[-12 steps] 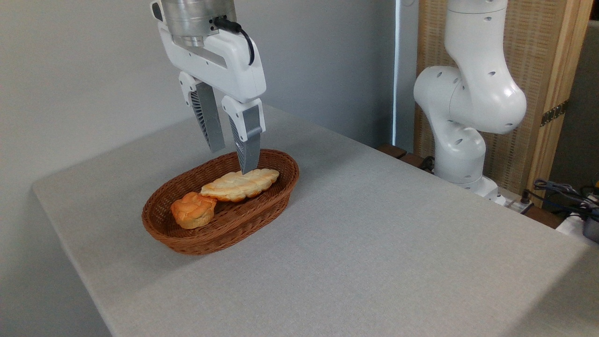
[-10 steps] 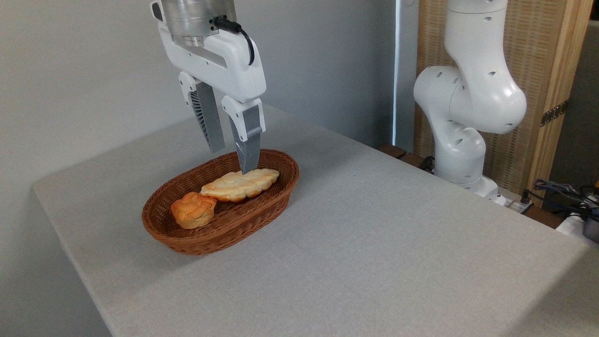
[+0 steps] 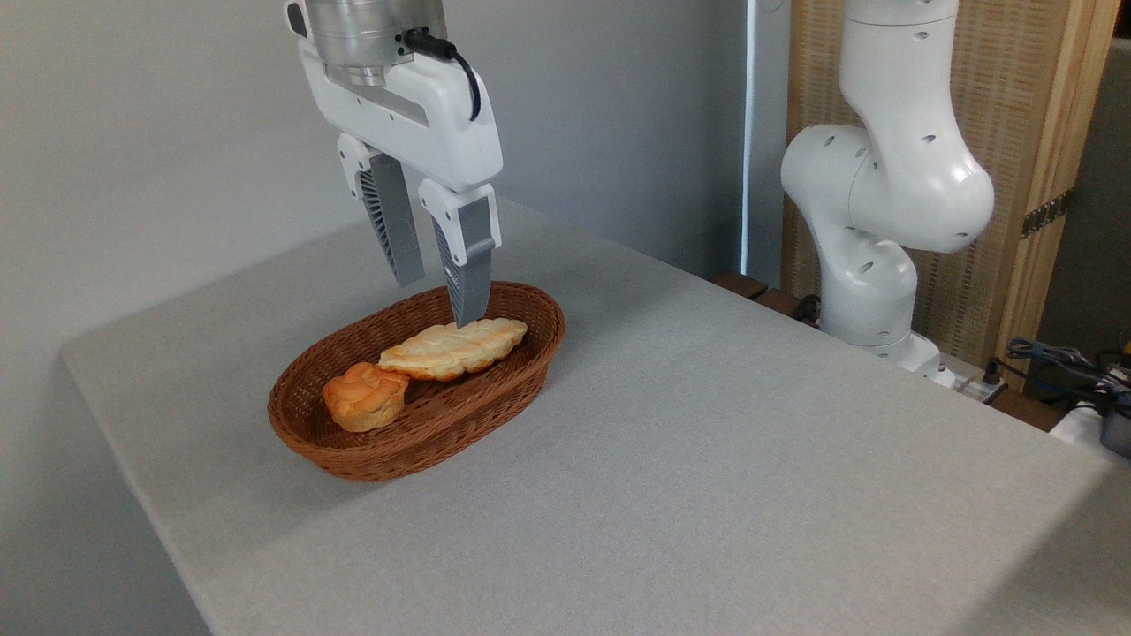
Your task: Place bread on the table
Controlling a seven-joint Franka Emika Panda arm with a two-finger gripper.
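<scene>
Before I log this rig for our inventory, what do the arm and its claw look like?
The glossy white, rounded arm has bulbous joints with small dark holes. A ribbed silver metal cylinder sits at the wrist. Below it is a boxy white claw body with a grey stripe. A black cable loops along it. Its two long grey tapering fingers have ridged inner faces and white mounts.

— What covers the surface (image 3: 707,459)?
— Plain light grey cloth, matt, with a fine woven grain.
— And the basket (image 3: 353,446)?
— Brown wicker, tightly woven and ribbed, with a faint sheen.
— The bread (image 3: 455,346)?
— A pale golden crust, braided and bumpy, dull. The bun (image 3: 364,397) beside it is orange-brown and slightly glossier.
— The tool (image 3: 438,300)?
— Glossy white plastic body under a brushed metal collar; its fingers (image 3: 393,225) look grey, matt and ridged.
— Far right?
— A panel (image 3: 1016,115) of woven cane in a pale wood frame.
</scene>
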